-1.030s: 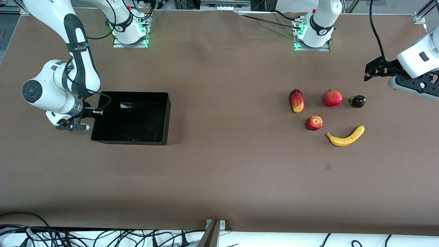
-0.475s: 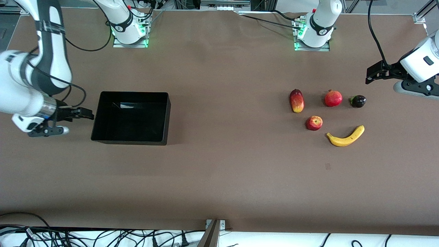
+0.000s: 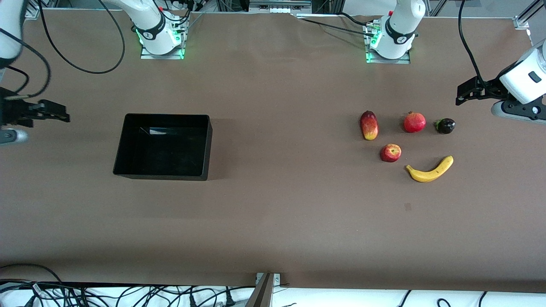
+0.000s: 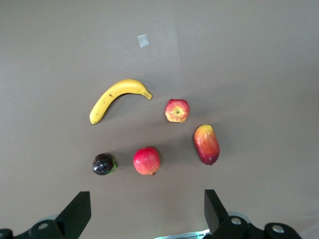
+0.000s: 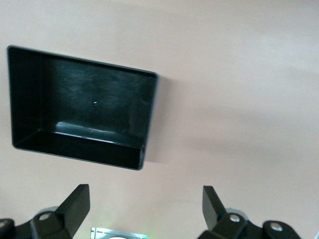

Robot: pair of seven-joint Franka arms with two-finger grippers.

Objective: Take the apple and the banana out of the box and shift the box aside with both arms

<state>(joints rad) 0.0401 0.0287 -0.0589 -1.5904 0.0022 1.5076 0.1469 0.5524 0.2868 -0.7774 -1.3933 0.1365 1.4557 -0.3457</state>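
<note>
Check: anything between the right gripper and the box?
Nothing visible. The right gripper is open, up over the table's edge at the right arm's end, and only bare table lies between it and the empty box. The apple and banana lie toward the left arm's end.

Counter (image 3: 273,221): brown covering, matt, smooth, paper-like look.
Box (image 3: 206,145): black plastic, glossy, pale reflections on inner walls.
Banana (image 3: 430,170): yellow skin, smooth, low sheen, brownish tips.
Apple (image 3: 390,152): red-yellow, smooth, faint shine.
Pomegranate (image 3: 414,122): red, smooth, slight gloss.
Elongated red-yellow fruit (image 3: 369,125): smooth, satin.
Small dark fruit (image 3: 445,125): near-black, glossy.
Arms (image 3: 401,25): white shells, smooth, glossy plastic look.
Left claw (image 4: 144,211), right claw (image 5: 144,206): black, matt.
</note>
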